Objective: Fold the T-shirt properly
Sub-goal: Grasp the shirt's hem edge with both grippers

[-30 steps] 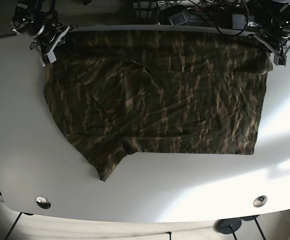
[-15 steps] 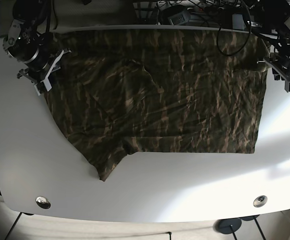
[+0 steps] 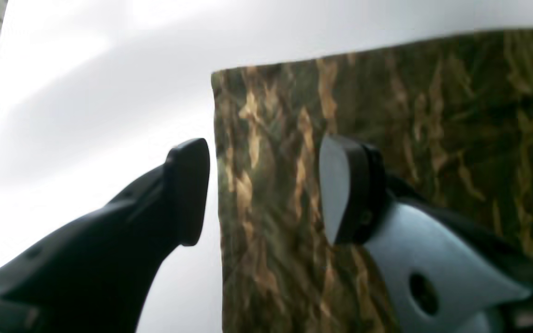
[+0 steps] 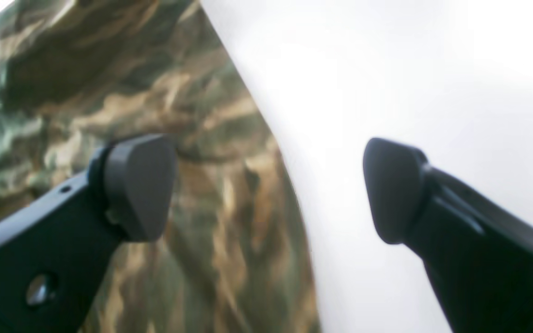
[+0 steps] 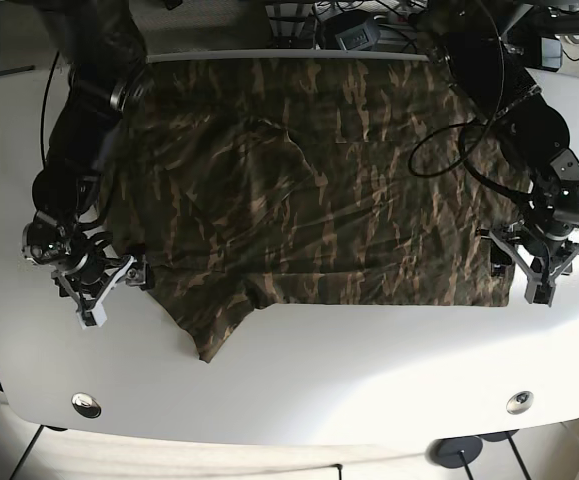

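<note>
A camouflage T-shirt (image 5: 319, 200) lies spread on the white table (image 5: 369, 380), with one sleeve tip pointing toward the front left. My left gripper (image 5: 519, 272) is open at the shirt's front right corner. In the left wrist view the left gripper (image 3: 266, 194) straddles the shirt's (image 3: 433, 115) side edge, one finger over cloth, one over table. My right gripper (image 5: 114, 293) is open at the shirt's left edge. In the right wrist view the right gripper (image 4: 266, 189) straddles the cloth's (image 4: 63, 69) edge the same way. Neither holds cloth.
Two round metal inserts (image 5: 86, 404) (image 5: 518, 402) sit near the table's front edge. Cables and equipment (image 5: 399, 25) crowd the space behind the table's far edge. Both arms reach along the table's left and right sides.
Both arms have swung from the shirt's far corners toward the front, along its left and right sides. The shirt has not moved.
</note>
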Robot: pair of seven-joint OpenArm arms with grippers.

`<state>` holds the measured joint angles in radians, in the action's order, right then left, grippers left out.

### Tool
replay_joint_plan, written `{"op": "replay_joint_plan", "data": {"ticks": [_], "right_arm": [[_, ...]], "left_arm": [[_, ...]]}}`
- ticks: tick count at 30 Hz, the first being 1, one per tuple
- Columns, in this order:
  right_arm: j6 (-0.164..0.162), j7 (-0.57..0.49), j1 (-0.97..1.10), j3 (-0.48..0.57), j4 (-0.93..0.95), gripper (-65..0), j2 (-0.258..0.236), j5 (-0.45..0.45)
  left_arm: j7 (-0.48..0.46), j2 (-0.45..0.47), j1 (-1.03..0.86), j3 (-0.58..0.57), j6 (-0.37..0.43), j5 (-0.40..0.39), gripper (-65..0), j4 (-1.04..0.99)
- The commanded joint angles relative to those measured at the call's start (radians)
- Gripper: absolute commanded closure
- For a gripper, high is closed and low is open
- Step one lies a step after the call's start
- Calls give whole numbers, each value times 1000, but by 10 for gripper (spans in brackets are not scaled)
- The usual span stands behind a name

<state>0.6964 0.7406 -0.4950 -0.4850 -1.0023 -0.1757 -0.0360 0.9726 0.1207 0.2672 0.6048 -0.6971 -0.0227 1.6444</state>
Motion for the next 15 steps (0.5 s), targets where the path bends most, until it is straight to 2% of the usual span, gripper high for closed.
{"op": "replay_joint_plan", "data": {"ticks": [1,5,6,10,12,15], "right_arm": [[2,-132,-75,-2,112,-614,-21,-15],[2,-301,-120,-2,313,-614,-25,-60],[2,-315,-116,-2,326,-614,-25,-64],[2,-319,-75,-2,328,-614,-6,-58],[2,-318,-70,-2,328,-614,25,-66],[2,-318,-50,-2,328,-612,41,-66]], "left_arm": [[-50,15,27,-4,6,-3,-353,-19],[-50,47,39,-66,7,-4,-353,-25],[-50,50,37,-72,7,-4,-353,-25],[-50,52,43,-69,9,-1,-353,-37],[-54,72,59,-67,11,-1,-354,-97],[-103,112,113,-72,87,-1,-357,-234]]}}
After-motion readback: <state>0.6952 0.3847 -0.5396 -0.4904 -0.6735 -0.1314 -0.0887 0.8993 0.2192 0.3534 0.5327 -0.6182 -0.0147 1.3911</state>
